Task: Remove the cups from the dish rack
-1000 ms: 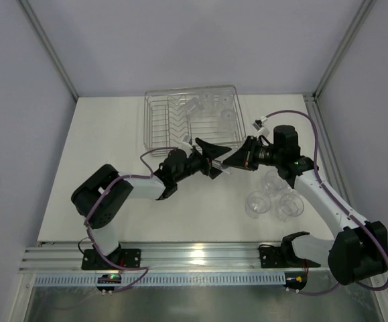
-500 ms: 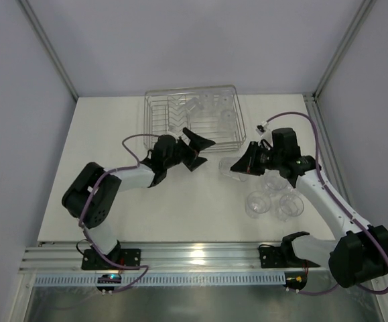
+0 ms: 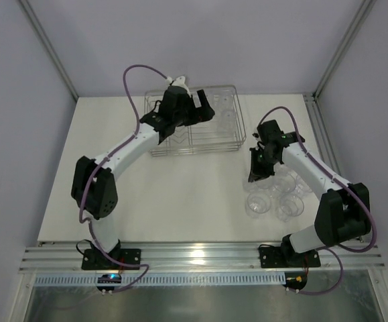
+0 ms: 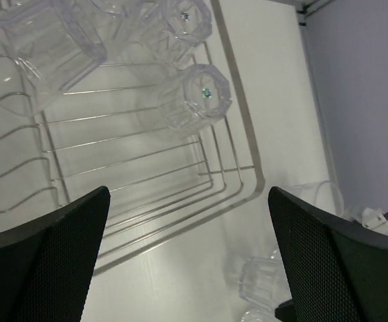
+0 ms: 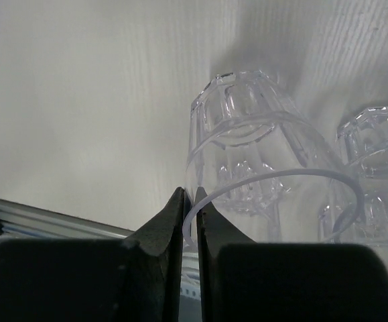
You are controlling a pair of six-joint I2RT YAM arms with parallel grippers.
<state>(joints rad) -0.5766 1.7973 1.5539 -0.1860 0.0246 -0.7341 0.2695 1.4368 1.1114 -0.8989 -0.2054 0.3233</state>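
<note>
The wire dish rack [image 3: 194,153] stands at the back of the table, and several clear cups lie in its right half [image 3: 224,117]. My left gripper [image 3: 199,109] hovers over the rack, open wide and empty. Its wrist view looks down on the rack wires [image 4: 247,181], on one cup [image 4: 194,97] lying on its side and on others [image 4: 46,40] further back. My right gripper [image 3: 255,173] points down at the right of the table. It is shut on the rim of a clear cup [image 5: 247,147], with one finger inside the wall and one outside.
Four clear cups stand grouped on the table at the right [image 3: 257,204], [image 3: 289,206], [image 3: 284,182], right beside the held one. Vertical frame posts rise at the back corners. A metal rail [image 3: 194,258] runs along the near edge.
My left arm has swung from mid-table back over the rack and its jaws have opened wide. My right arm has carried its cup right and down beside the group of cups.
</note>
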